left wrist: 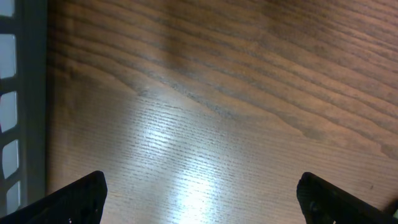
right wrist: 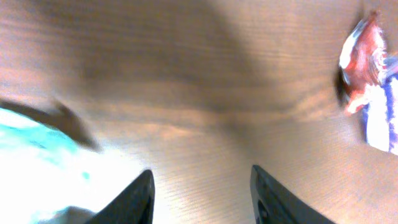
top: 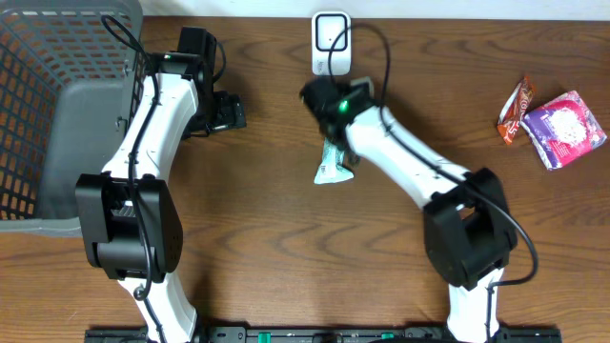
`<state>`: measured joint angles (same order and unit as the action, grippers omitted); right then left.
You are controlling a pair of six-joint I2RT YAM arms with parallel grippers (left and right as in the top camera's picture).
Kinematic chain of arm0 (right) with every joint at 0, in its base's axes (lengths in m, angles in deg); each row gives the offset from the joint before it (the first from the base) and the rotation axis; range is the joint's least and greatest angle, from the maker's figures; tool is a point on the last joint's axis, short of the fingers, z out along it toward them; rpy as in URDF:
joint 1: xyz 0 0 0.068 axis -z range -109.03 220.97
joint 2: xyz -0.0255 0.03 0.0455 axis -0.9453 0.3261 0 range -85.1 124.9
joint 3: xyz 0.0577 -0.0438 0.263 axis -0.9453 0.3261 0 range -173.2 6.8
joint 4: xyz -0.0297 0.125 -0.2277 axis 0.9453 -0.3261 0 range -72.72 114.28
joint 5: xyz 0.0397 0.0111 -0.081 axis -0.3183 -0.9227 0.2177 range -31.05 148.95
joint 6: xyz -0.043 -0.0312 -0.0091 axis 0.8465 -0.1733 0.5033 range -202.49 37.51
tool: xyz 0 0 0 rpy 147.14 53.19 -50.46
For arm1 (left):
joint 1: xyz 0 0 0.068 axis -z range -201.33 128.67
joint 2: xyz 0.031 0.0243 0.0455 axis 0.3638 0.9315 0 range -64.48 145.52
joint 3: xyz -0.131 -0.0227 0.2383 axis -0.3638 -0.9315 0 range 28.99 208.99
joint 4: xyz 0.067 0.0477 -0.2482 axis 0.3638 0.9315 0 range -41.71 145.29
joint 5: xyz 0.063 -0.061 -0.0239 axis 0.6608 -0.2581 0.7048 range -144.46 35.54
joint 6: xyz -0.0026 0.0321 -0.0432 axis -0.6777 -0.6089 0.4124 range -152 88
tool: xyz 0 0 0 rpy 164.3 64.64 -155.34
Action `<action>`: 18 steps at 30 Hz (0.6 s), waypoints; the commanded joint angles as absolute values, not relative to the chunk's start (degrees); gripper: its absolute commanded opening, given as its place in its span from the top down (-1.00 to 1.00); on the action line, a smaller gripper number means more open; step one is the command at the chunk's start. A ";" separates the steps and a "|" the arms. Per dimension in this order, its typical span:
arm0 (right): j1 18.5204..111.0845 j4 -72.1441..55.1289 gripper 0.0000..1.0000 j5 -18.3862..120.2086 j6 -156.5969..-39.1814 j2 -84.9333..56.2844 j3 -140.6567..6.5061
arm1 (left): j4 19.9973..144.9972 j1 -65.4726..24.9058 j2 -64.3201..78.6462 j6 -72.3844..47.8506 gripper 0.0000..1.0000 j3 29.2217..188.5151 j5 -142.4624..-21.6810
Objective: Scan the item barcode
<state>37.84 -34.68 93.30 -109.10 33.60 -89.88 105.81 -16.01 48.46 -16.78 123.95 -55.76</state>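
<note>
The item, a teal and white packet (top: 334, 164), lies on the wooden table just below my right gripper (top: 335, 133). In the right wrist view the packet (right wrist: 37, 168) is a bright blur left of the fingers. My right gripper (right wrist: 202, 193) stands open there, with only bare table between its jaws. A white barcode scanner (top: 331, 43) stands at the table's far edge, behind that arm. My left gripper (top: 229, 110) is wide open beside the basket. In its own view the left gripper (left wrist: 202, 199) has nothing between its fingers.
A grey mesh basket (top: 57, 114) fills the far left, and its wall (left wrist: 25, 93) shows in the left wrist view. An orange snack packet (top: 516, 110) and a purple one (top: 564, 129) lie at the right, also seen as the orange packet (right wrist: 360, 56) and purple packet (right wrist: 382, 118).
</note>
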 commanded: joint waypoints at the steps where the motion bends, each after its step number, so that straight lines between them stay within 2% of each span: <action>1: 41.86 -37.85 -0.06 70.79 -103.59 33.29 -98.49 | 106.09 -16.23 48.35 -16.67 -0.96 123.01 -55.03; 4: 44.99 -38.31 -0.08 50.07 -99.97 33.29 -99.61 | 106.09 -16.23 48.35 -16.67 -0.96 123.01 -55.03; 8: 47.44 -37.94 -0.09 40.65 -100.01 33.47 -96.79 | 106.09 -16.23 48.35 -16.67 -0.96 123.01 -55.03; 11: 48.03 -35.95 -0.32 35.47 -100.32 33.47 -93.05 | 106.09 -16.23 48.35 -16.67 -0.96 123.01 -55.03; 12: 48.01 -34.70 -0.32 33.35 -100.95 33.47 -91.28 | 106.09 -16.23 48.35 -16.67 -0.96 123.01 -55.03; 18: 48.11 -25.39 -0.09 31.62 -107.57 33.47 -80.33 | 106.09 -16.23 48.35 -16.67 -0.96 123.01 -55.03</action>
<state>48.11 -27.97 36.19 -103.55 33.27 -84.83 105.81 -16.01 48.46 -16.78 123.93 -55.76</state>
